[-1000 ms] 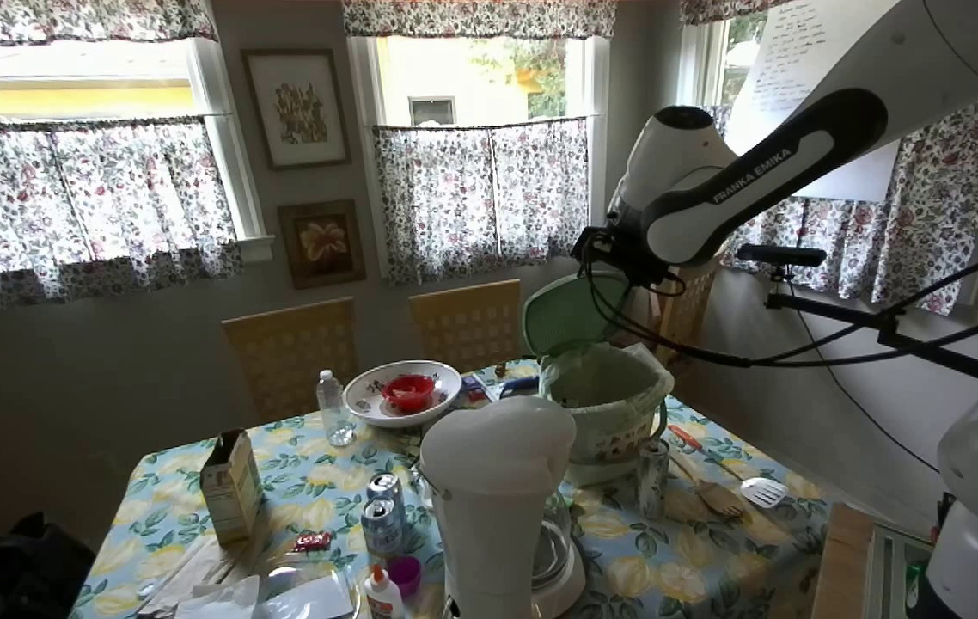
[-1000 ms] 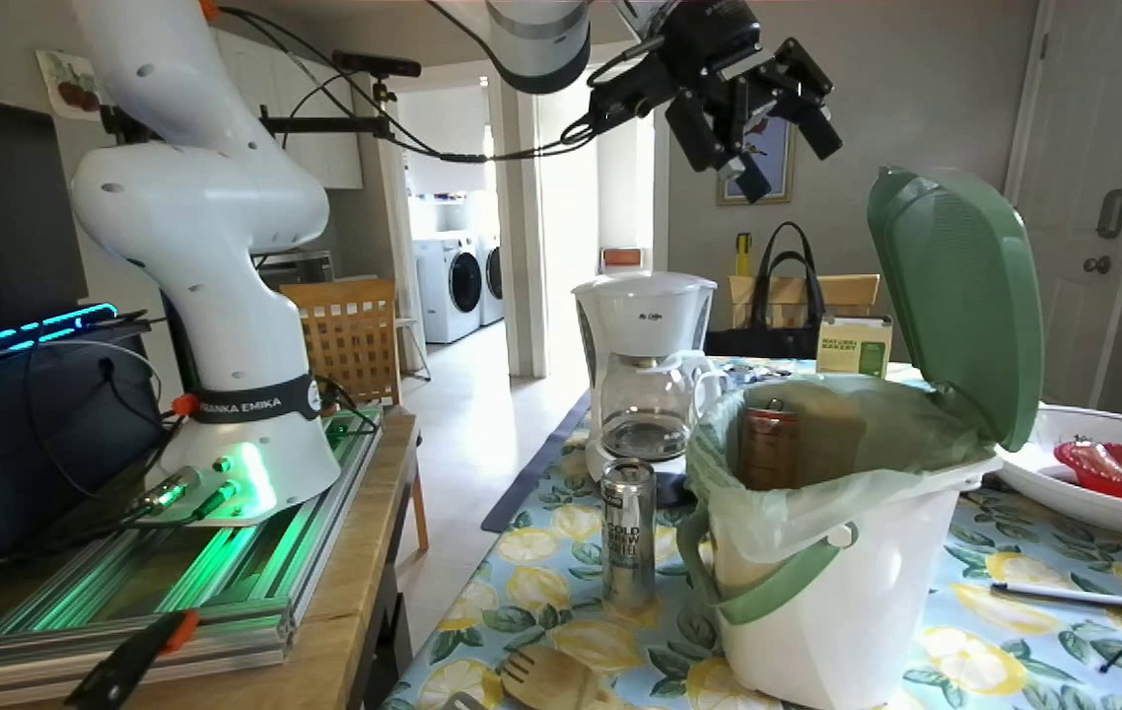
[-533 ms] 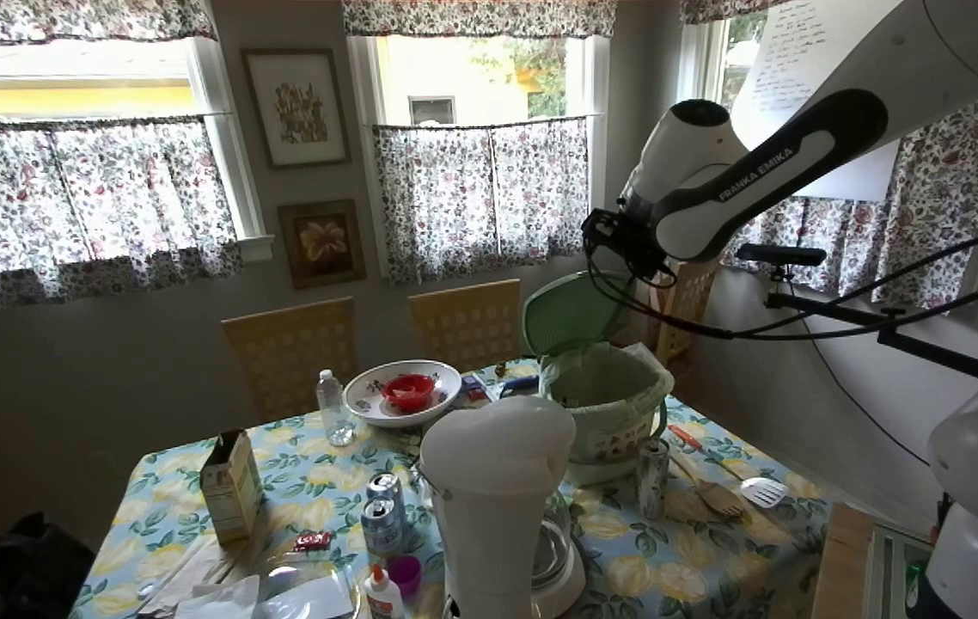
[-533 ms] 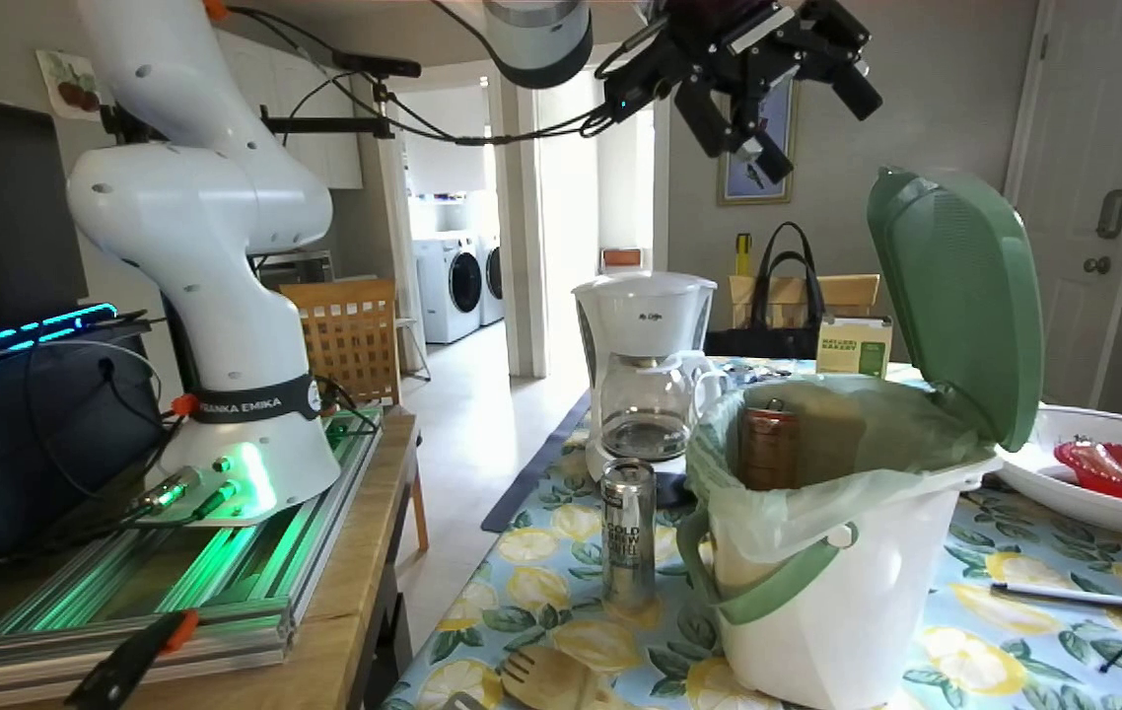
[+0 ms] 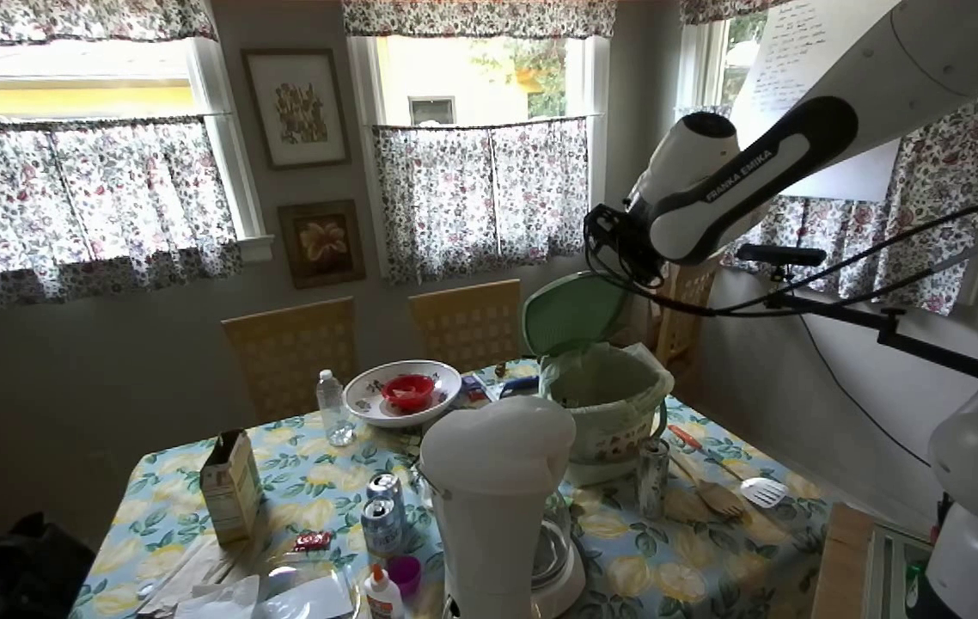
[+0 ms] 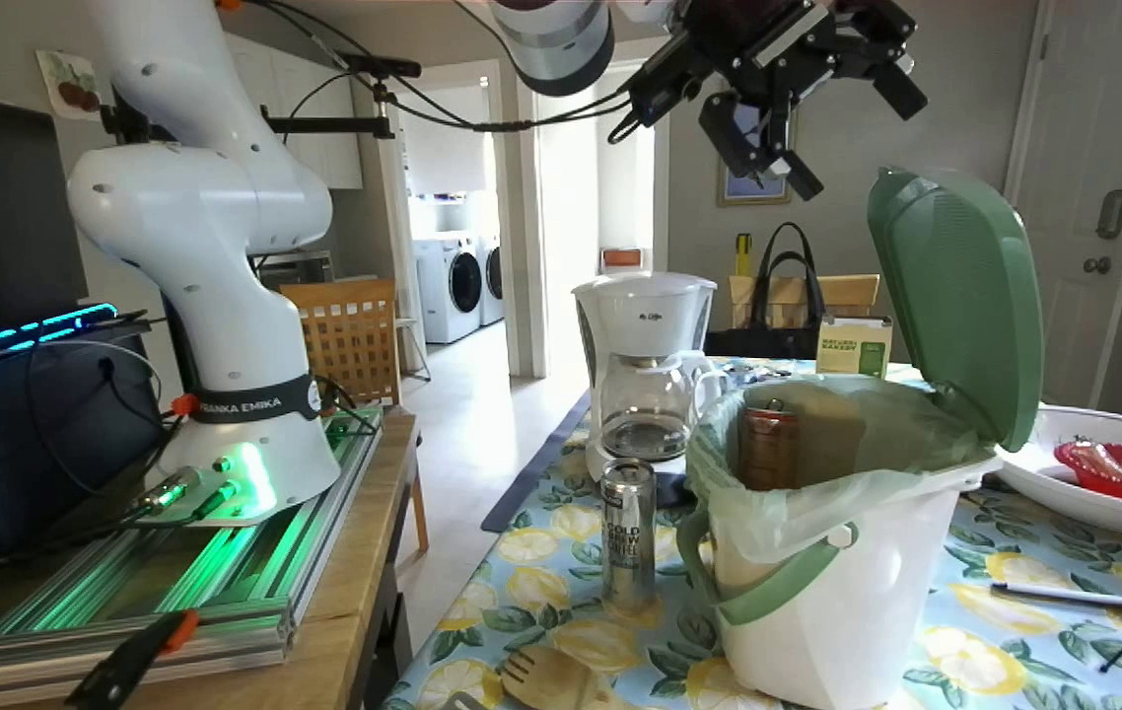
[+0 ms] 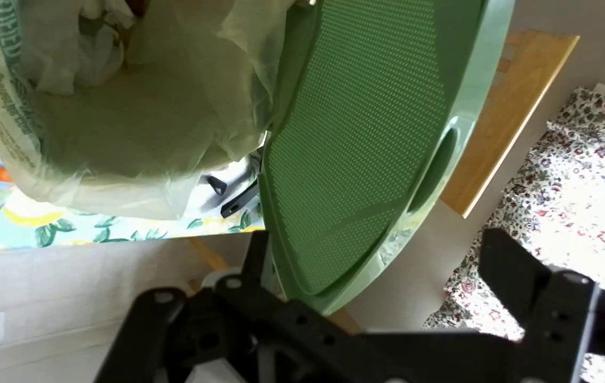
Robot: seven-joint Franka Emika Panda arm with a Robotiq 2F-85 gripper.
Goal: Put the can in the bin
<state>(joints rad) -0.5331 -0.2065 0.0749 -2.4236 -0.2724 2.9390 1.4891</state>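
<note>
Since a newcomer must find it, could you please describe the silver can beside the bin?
Find the lemon-print tablecloth, then the white bin with its raised green lid. Beside the bin stands the upright silver can, with dark lettering. Its colour sets it apart from the reddish can inside.

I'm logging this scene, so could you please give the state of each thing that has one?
Gripper: open, holding nothing
Bin: lined, open
Lid: raised
Reddish can: inside the bin
Cold brew can: upright, outside
Water bottle: upright, capped
Carton: upright, top open
Carafe: in coffee maker
Base light: green

Home: floral curtains [image 5: 476,199], probable washer [image 6: 447,288]
</note>
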